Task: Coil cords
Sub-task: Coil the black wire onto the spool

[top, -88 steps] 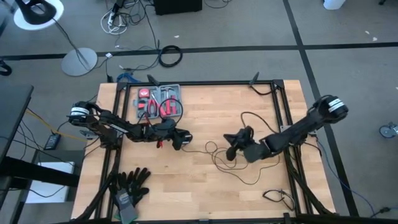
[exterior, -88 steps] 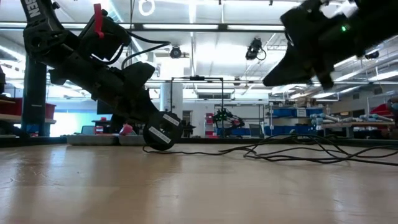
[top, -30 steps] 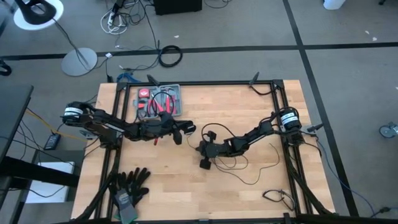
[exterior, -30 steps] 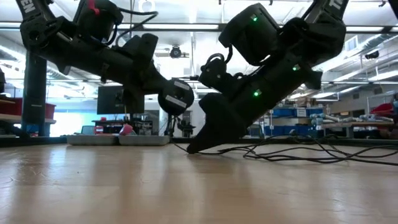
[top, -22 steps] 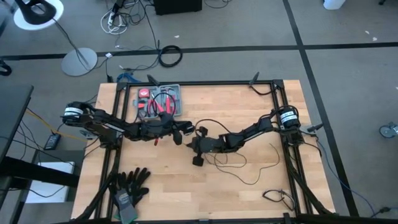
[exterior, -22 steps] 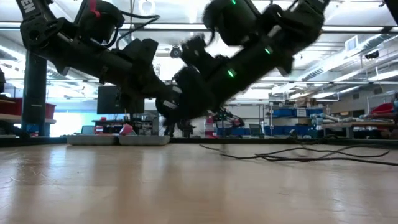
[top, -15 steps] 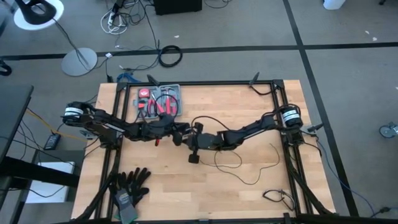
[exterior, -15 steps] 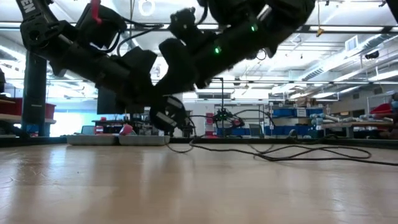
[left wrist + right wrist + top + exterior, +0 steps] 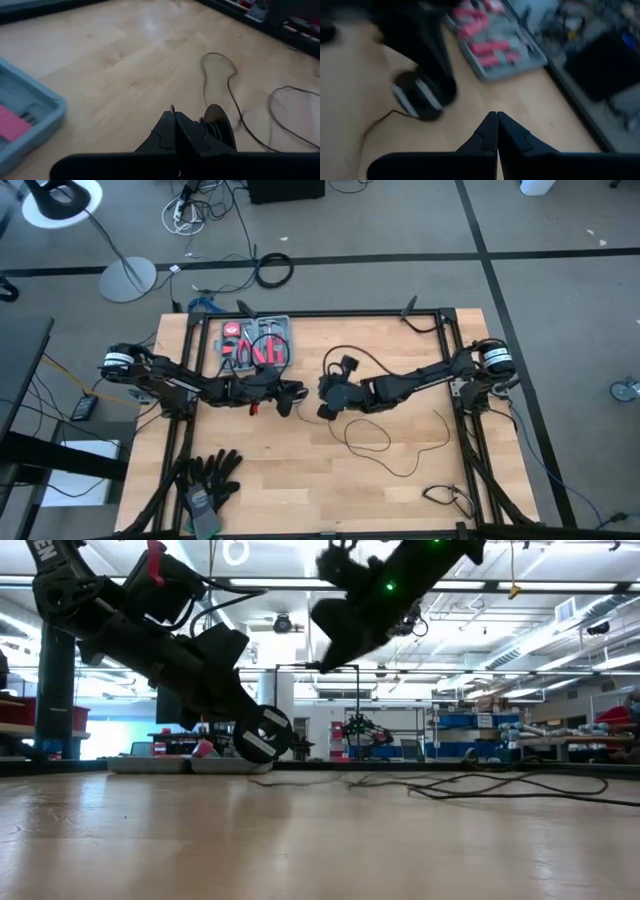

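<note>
While my left gripper (image 9: pixel 290 397), jaws pinching the round black puck (image 9: pixel 262 734), waits low, my right gripper (image 9: pixel 327 388) has lifted, jaws pressed together, clear of the thin black cord (image 9: pixel 385 442).

R gripper (image 9: pixel 322 394) swept across the table from the right side to mid-table beside the L gripper (image 9: pixel 291 397), then rose w/ fingers pressed together, dragging the cord (image 9: pixel 368 433) loops leftward.

A robotics lab: a framed wooden table (image 9: pixel 300 480) on grey carpet, a tool tray (image 9: pixel 256 342) at its edge, stray floor cables (image 9: pixel 273 271), shelving with blue bins (image 9: pixel 470 722) under strip lighting behind.
</note>
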